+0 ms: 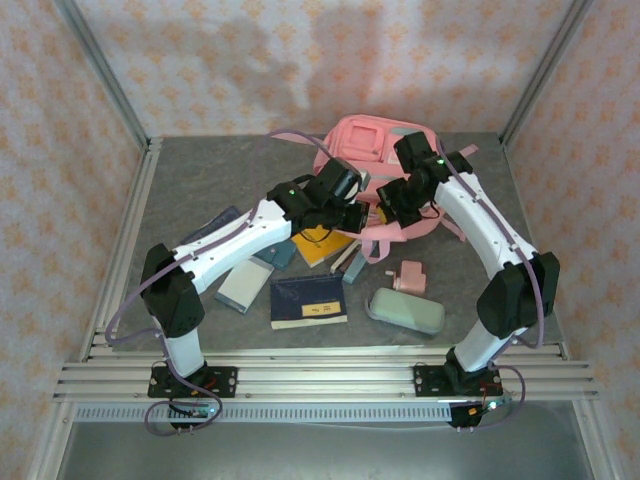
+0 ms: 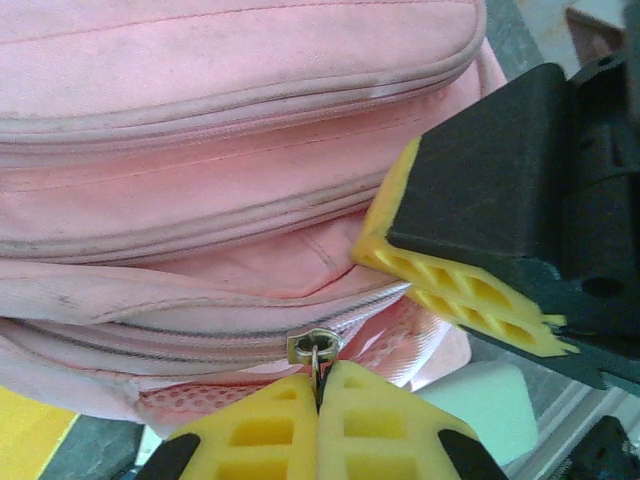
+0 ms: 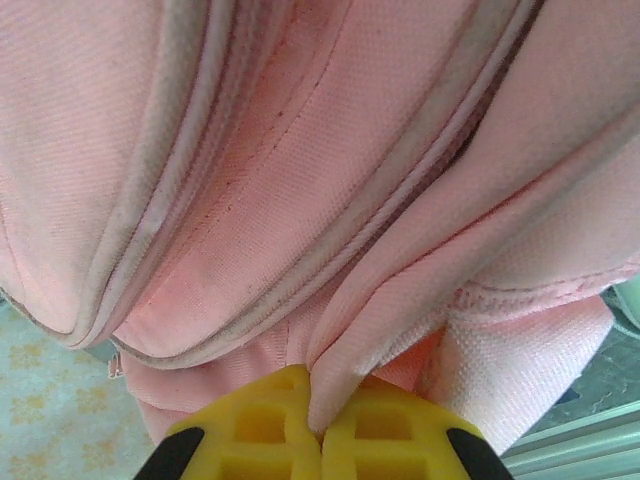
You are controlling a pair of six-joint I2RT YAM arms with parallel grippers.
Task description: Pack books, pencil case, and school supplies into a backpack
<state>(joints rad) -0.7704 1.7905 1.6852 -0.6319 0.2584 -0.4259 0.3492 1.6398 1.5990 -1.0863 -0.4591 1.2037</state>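
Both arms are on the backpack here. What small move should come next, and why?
Probably the left gripper should draw the zipper pull along its track. Its fingers are shut on the pull, the zip beside it looks closed, and the right gripper pinches a fold of the backpack, bracing it.

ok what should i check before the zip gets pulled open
1. left claw shut on the zipper pull: ok
2. right claw pinching a fabric fold of the backpack to brace it: ok
3. zip track ahead free of snags: cannot tell
4. compartment open enough to pack: not ok, no opening visible
5. navy book and pencil case lying on the table near the arms: ok
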